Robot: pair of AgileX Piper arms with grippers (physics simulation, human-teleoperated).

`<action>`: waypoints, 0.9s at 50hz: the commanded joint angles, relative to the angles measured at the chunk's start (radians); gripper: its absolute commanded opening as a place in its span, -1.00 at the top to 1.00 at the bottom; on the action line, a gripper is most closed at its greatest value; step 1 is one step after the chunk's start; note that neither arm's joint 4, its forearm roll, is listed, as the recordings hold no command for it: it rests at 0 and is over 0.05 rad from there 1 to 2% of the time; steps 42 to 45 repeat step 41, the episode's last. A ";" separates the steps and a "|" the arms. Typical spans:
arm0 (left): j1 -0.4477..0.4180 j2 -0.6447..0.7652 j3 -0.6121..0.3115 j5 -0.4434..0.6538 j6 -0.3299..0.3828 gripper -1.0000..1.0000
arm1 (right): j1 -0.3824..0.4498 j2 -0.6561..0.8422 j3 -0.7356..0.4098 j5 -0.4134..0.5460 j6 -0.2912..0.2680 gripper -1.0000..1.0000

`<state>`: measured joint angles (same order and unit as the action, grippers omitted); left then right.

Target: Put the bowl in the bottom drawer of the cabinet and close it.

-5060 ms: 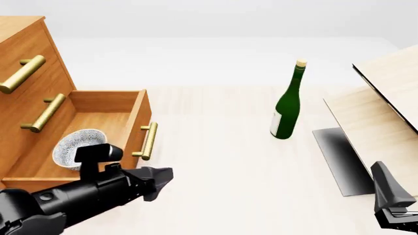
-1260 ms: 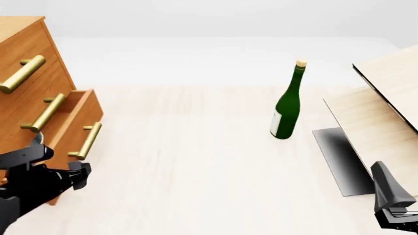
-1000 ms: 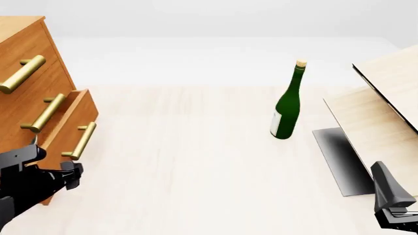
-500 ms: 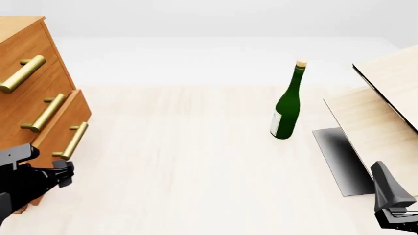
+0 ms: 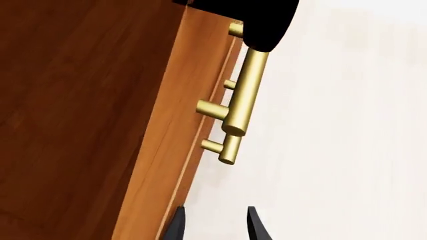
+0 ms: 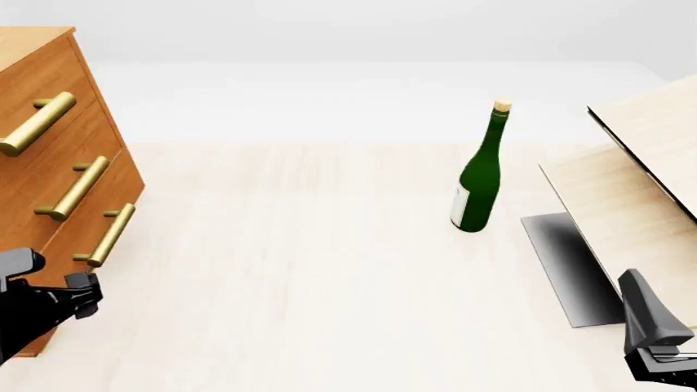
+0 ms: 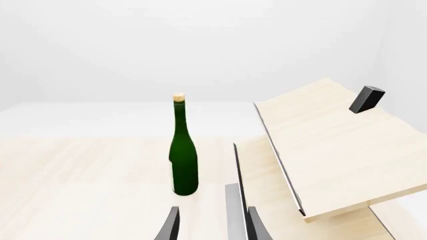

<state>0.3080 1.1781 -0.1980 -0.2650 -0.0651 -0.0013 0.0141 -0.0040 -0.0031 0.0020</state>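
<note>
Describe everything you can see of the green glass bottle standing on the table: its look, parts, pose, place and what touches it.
The green glass bottle is dark and glossy, with a broad cylindrical body, sloped shoulders and a long slim neck closed by a pale cork-coloured stopper. A light label shows low on its body in the front view. It stands upright on the pale wooden table, right of centre, left of the light-wood panels. Only the table touches it; neither arm is near it.

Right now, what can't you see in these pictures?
- The bowl: in no view; the shut bottom drawer of the cabinet would hide it.
- Left gripper: front view shows only its dark tip, the rest cut by the edge.
- Right gripper: cut off at the front view's corner.
- The panels: their far ends run out of frame.
</note>
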 commanded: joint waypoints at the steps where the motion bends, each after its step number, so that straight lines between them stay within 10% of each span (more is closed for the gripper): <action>1: 0.088 -0.049 0.039 -0.043 0.127 -1.00 | 0.000 0.000 0.000 0.000 0.000 -1.00; 20: 0.127 -0.149 0.096 -0.118 0.247 -1.00 | 0.000 0.000 0.000 0.000 0.000 -1.00; 45: 0.065 -0.104 0.065 -0.117 0.194 -1.00 | 0.000 0.000 0.000 0.000 0.000 -1.00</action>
